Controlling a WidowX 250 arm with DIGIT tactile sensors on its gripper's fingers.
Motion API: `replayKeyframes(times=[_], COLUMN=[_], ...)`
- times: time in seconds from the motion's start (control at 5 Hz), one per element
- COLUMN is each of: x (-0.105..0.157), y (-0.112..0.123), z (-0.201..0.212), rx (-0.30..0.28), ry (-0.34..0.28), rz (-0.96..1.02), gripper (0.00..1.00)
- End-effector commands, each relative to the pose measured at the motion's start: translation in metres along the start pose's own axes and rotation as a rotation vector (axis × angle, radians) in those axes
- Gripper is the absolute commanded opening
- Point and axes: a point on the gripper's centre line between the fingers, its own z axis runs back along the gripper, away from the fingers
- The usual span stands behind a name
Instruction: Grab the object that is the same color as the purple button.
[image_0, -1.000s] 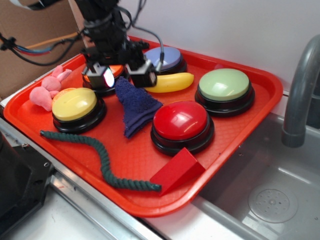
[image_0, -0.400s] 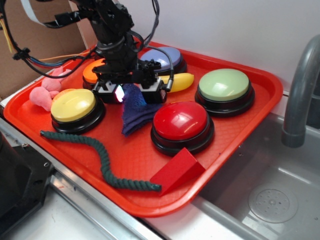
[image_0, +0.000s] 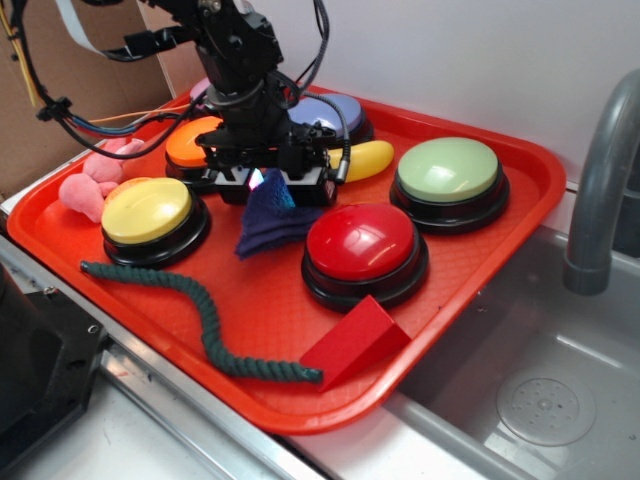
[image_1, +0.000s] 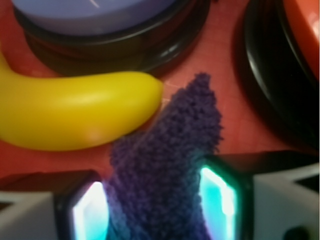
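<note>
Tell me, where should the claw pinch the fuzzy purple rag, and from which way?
Probably best from straight above, pinching the raised ridge of the purple rag just behind its pointed tip. The cloth bunches up into a narrow fold there, so it fits between the claw fingers. The wider end lies flatter on the red tray. The yellow banana crowds the tip, so stay off it.

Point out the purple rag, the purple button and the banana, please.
purple rag (image_0: 268, 222): exterior view, its lower folded part below the tool.
purple button (image_1: 95, 11): wrist view, front of its pale cap.
banana (image_1: 75, 110): wrist view, middle of its yellow body.
</note>
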Motion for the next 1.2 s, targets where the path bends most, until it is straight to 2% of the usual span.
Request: replayKeyframes(times=[0.0, 0.2, 0.6, 0.8, 1.0], x=[-0.004, -0.003, -0.001, -0.009, -0.022], y=[0.002, 0.004, 0.004, 0.007, 0.017], z=[0.005, 0.018, 0.064, 0.103, 0.146], rx=[0.006, -0.031, 0.011, 0.001, -0.011], ry=[-0.007, -0.005, 0.036, 0.071, 0.073], rz=[-0.008, -0.085, -0.251, -0.324, -0.353], gripper=[0.00, 0.00, 0.00, 0.00, 0.00])
